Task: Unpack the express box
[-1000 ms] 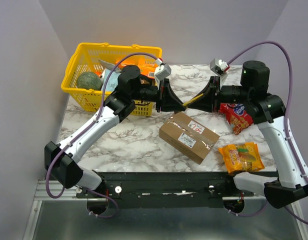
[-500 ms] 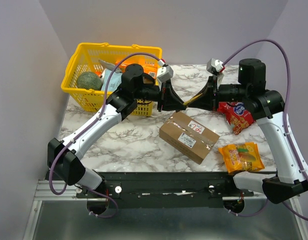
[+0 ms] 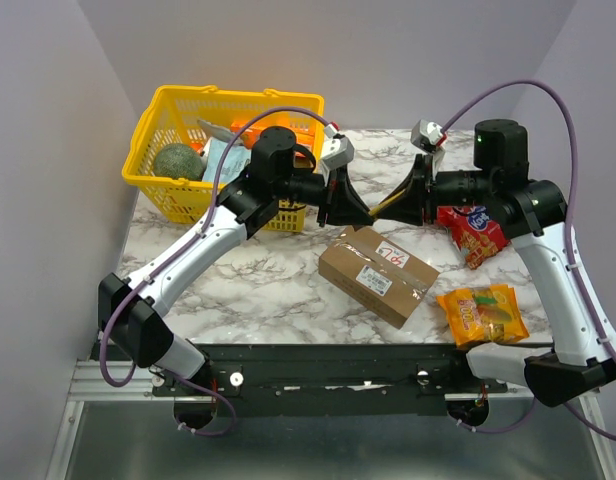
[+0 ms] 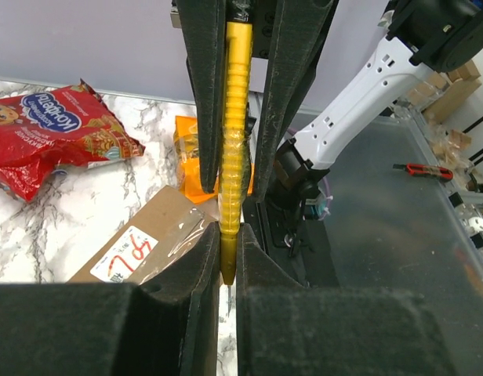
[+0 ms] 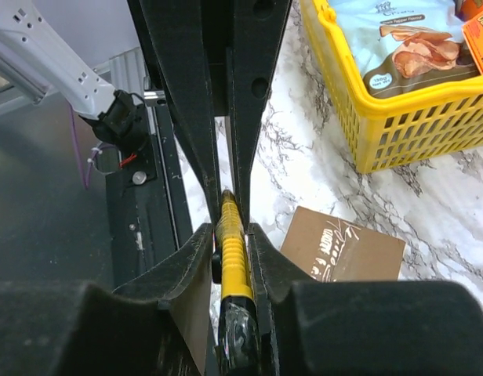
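The express box (image 3: 378, 272), brown cardboard with a white label and a red-scribbled sticker, lies closed on the marble table, tape across its top. It also shows in the left wrist view (image 4: 147, 243) and the right wrist view (image 5: 343, 247). A yellow utility knife (image 3: 384, 207) hangs in the air above the box's far edge, held from one end. My left gripper (image 3: 356, 206) is shut on its blade end (image 4: 228, 235). My right gripper (image 3: 408, 196) is slightly open around its handle (image 5: 234, 258). The two grippers face each other, fingertips almost touching.
A yellow basket (image 3: 228, 92) with snack packs and a green round thing stands at the back left, close behind my left wrist. A red snack bag (image 3: 473, 232) lies under my right arm. An orange snack bag (image 3: 481, 313) lies front right of the box.
My left gripper has stayed shut on the knife, and my right gripper has opened a little. The left arm has pushed a little right and the right arm has drawn in a little left. The box has not moved.
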`<control>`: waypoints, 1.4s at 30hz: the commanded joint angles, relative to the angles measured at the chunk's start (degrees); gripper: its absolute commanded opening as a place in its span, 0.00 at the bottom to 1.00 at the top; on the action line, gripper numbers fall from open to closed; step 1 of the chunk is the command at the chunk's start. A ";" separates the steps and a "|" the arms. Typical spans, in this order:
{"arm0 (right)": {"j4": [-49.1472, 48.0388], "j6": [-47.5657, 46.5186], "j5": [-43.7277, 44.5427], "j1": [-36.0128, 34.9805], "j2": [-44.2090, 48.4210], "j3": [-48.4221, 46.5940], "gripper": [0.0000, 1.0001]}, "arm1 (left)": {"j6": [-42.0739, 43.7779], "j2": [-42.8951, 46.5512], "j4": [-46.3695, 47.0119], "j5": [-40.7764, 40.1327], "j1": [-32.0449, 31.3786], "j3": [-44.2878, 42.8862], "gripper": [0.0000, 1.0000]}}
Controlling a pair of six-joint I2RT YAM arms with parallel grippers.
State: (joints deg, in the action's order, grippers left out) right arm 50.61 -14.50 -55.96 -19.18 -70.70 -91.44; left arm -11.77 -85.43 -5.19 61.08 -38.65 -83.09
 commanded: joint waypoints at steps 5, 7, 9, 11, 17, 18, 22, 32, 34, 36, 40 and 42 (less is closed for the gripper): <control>-2.97 3.07 -0.46 -0.42 0.82 1.00 0.34 | -5.45 0.17 4.31 -2.28 0.16 2.23 0.00; -3.06 3.16 -0.55 -0.42 0.74 1.00 0.34 | -5.63 0.17 4.84 -2.37 0.16 2.41 0.00; -2.97 3.08 -0.46 -0.42 0.74 1.26 0.33 | -5.98 0.17 4.84 -2.63 0.42 2.41 0.00; -2.62 2.90 -0.46 -0.42 0.74 1.61 0.29 | -6.33 0.35 4.93 -2.81 0.60 2.49 0.00; 1.15 -0.61 -0.90 -0.42 0.82 2.76 0.00 | -2.66 0.17 2.21 -4.65 1.56 1.09 0.00; 1.68 -1.57 -0.73 -0.42 1.00 2.84 0.00 | -0.90 0.09 0.72 -5.35 1.74 0.22 0.00; 3.44 -1.50 -0.98 -0.42 1.96 2.93 0.00 | 6.57 -0.35 -7.36 -6.76 2.62 -1.37 0.00; 1.68 2.72 8.05 -0.42 1.18 3.99 0.01 | 9.56 0.00 -10.53 -8.07 3.06 -2.08 0.12; 1.34 2.20 14.17 -0.42 1.70 3.46 0.00 | 14.83 0.35 -15.17 -13.60 3.06 -2.51 0.30; 0.28 2.11 20.25 -0.42 3.01 3.72 0.00 | 17.73 1.05 -18.08 -17.81 3.23 -2.69 0.42; -3.93 4.65 37.46 -0.16 8.11 9.75 0.00 | 24.59 3.86 -24.24 -30.18 3.59 -0.15 0.50; -6.66 4.83 39.87 0.28 10.39 13.11 0.00 | 25.21 4.22 -25.39 -32.94 3.59 2.65 0.53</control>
State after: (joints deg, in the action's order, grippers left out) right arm 47.62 -11.75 -30.83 -19.68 -65.04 -83.83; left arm 7.11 -84.60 -23.55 40.86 -34.87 -83.90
